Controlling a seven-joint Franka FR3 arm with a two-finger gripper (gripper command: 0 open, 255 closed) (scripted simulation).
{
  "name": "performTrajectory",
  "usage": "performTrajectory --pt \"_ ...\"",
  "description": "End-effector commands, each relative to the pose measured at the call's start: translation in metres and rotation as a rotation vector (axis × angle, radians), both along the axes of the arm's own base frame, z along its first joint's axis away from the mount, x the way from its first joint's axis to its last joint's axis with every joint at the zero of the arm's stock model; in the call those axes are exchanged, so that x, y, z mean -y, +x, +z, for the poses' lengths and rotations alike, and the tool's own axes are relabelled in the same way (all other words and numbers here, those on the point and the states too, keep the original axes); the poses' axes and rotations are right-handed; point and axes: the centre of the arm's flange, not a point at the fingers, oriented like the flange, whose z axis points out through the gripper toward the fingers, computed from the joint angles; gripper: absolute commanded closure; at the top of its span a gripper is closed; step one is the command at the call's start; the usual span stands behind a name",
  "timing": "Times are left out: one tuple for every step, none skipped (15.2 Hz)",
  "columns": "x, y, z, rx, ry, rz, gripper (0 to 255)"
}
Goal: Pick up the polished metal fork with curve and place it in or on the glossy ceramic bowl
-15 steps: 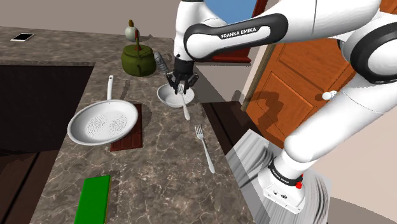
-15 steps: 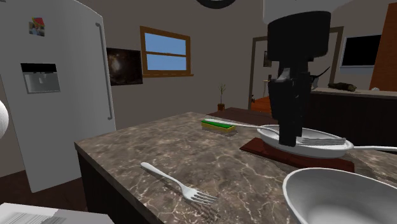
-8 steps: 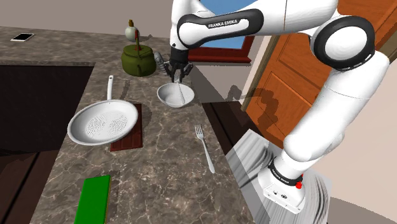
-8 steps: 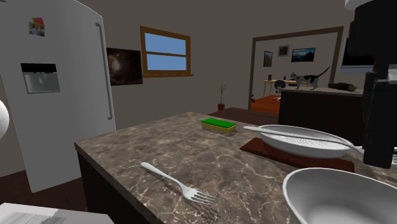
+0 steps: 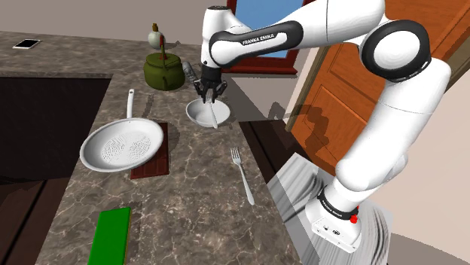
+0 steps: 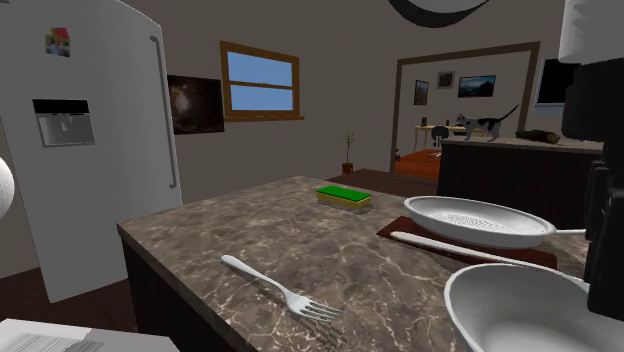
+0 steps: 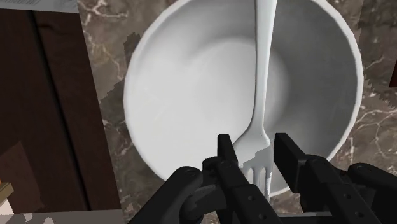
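My black gripper (image 5: 209, 93) hangs just over the white bowl (image 5: 193, 113) at the back of the marble counter. It is shut on a pale fork (image 5: 214, 115). In the wrist view the fingers (image 7: 226, 153) clasp the fork (image 7: 262, 83) by its tines, and the handle stretches across the bowl's inside (image 7: 191, 83). From the second exterior view the gripper (image 6: 606, 250) stands at the right edge, with the fork's handle (image 6: 450, 250) slanting low beside the bowl (image 6: 520, 310). A second fork (image 5: 242, 175) lies flat on the counter, nearer the stand.
A white perforated pan (image 5: 120, 144) rests on a brown trivet (image 5: 153, 163) to the shoulder view's left of the bowl. A green kettle (image 5: 163, 70) stands behind the bowl. A green block (image 5: 109, 236) lies near the front edge. A dark recess (image 5: 45, 124) borders the counter's left.
The gripper carried the fork from the bowl's near rim up and toward the shoulder view's left, then came down over the bowl. The fork's handle now sits lower. The counter fork stayed put.
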Motion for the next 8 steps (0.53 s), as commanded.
performTrajectory --pt "-0.001 0.0 -0.01 0.0 0.0 0.0 255" --pt "-0.001 0.0 -0.016 0.0 0.0 0.0 255" --pt "-0.001 0.0 -0.021 0.0 0.0 0.0 255" --pt "-0.001 0.0 -0.026 0.0 0.0 0.0 255" --pt "-0.001 0.0 -0.032 0.0 0.0 0.0 255" --pt "-0.001 0.0 -0.036 0.0 0.0 0.0 255" --pt "-0.001 0.0 -0.036 0.0 0.0 0.0 255" --pt "-0.001 0.0 -0.036 0.0 0.0 0.0 255"
